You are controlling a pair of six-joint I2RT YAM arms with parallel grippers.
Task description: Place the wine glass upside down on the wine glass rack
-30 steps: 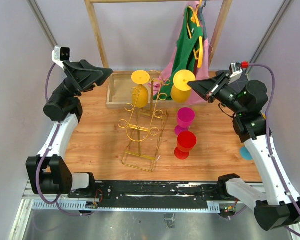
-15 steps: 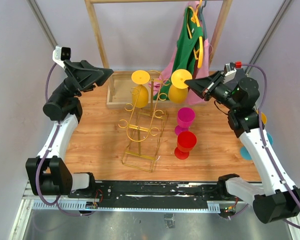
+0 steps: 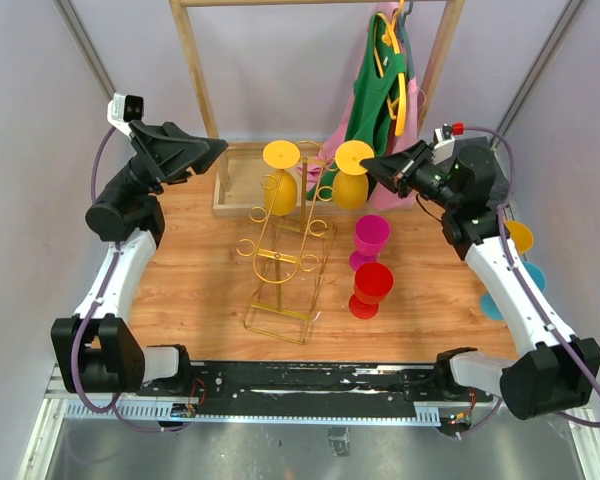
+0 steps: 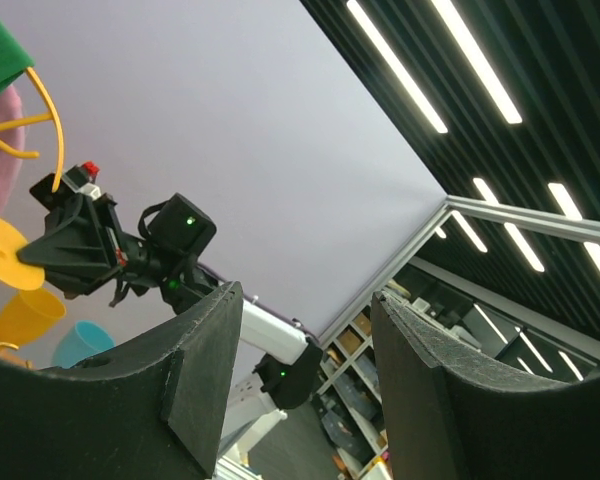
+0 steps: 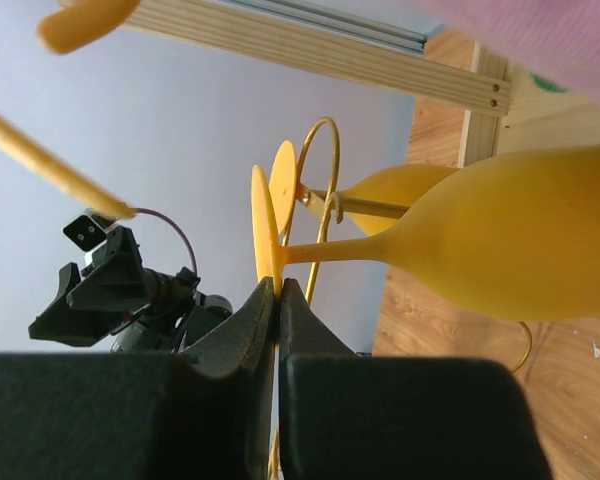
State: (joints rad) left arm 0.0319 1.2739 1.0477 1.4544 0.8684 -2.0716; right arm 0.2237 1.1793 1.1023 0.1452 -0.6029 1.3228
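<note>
The gold wire wine glass rack [image 3: 280,258] stands mid-table. One yellow wine glass [image 3: 279,180] hangs upside down at its top left. My right gripper [image 3: 377,166] is shut on the foot disc of a second yellow wine glass [image 3: 351,186] and holds it upside down beside the rack's top right arm. In the right wrist view the gripper [image 5: 278,288] pinches the foot's edge, the glass bowl [image 5: 525,240] is at the right, and a rack wire loop [image 5: 323,150] lies just behind the stem. My left gripper [image 3: 216,148] is open and empty, raised at the left; its wrist view [image 4: 308,300] looks upward.
A pink glass [image 3: 371,236] and a red glass [image 3: 372,285] stand upright right of the rack. A wooden tray [image 3: 232,190] sits behind it. A tall wooden rail frame [image 3: 194,70] holds green and pink garments [image 3: 378,95]. Yellow and teal cups [image 3: 520,238] sit at the right edge.
My right arm has moved left with the yellow glass, bringing it nearer the rack's top. The left arm has not moved.
</note>
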